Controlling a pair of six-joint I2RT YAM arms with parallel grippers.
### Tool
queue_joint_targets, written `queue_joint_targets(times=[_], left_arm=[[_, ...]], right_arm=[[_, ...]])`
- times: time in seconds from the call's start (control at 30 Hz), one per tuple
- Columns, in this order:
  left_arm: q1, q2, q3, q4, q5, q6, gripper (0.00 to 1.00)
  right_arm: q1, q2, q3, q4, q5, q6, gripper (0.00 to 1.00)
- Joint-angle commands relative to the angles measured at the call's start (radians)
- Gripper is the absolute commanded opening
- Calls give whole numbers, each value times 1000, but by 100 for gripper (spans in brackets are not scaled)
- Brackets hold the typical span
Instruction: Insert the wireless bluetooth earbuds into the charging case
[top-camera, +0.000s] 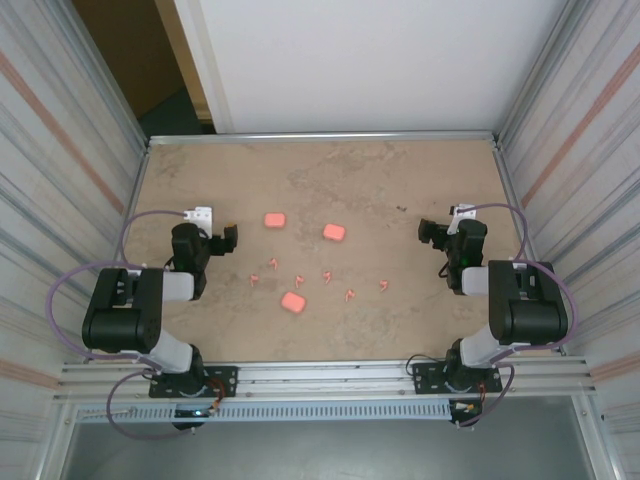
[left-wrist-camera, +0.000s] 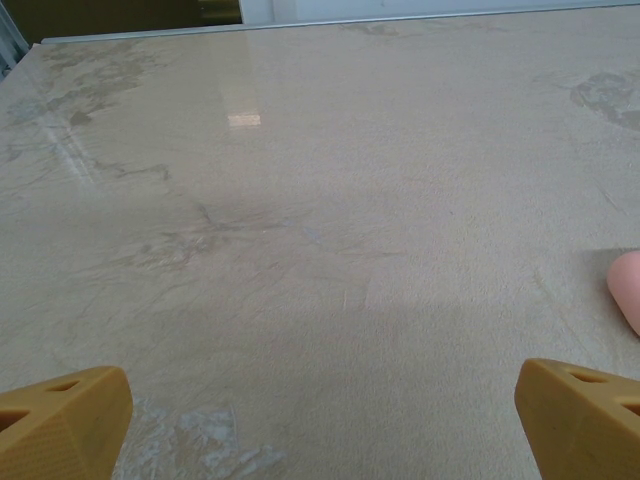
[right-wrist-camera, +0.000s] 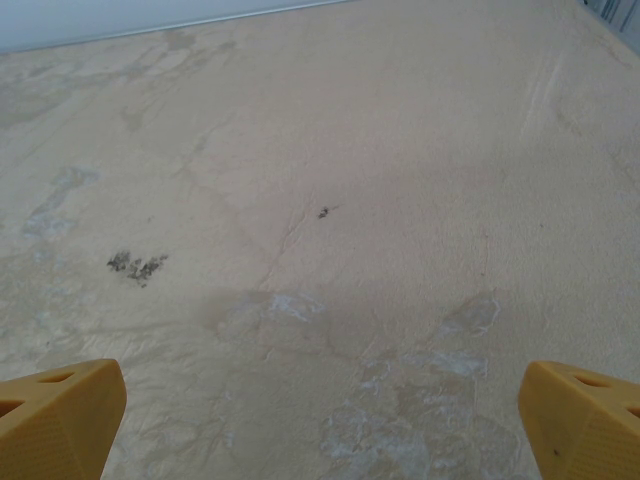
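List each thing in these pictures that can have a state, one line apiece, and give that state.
left tool: open, holding nothing.
right tool: open, holding nothing.
earbuds: loose on the table, none in a case.
back case: lying on the table, seems shut.
middle case: lying on the table, seems shut.
near case: lying on the table, seems shut.

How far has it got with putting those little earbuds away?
Nothing looks done: the tiny salmon-pink stemmed earbuds lie loose on the beige table, outside the three pink rounded cases. Nothing is in hand: the left pincer and right pincer stand open and empty. Every earbud remains to insert.
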Motion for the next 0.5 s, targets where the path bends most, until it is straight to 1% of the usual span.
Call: queue_joint_targets(times=[0.0, 0.1, 0.23, 0.3, 0.37, 0.47], left_arm=[[6, -9, 14, 1, 22, 10, 99], [6, -43, 5, -9, 20, 7, 99], [6, -169, -10, -83, 13, 6, 99], [6, -234, 3, -167, 0, -10, 99], [5, -297, 37, -293, -2, -60, 99], [5, -365, 81, -429, 42, -148, 99]], right_arm=[[1, 0, 13, 0, 22, -12, 100], [-1, -60, 52, -119, 22, -4, 100], [-2, -193, 76, -264, 0, -10, 100], [-1, -263, 101, -364, -27, -14, 100], [4, -331, 137, -472, -76, -13, 100], [18, -408, 206, -640, -170, -10, 100]])
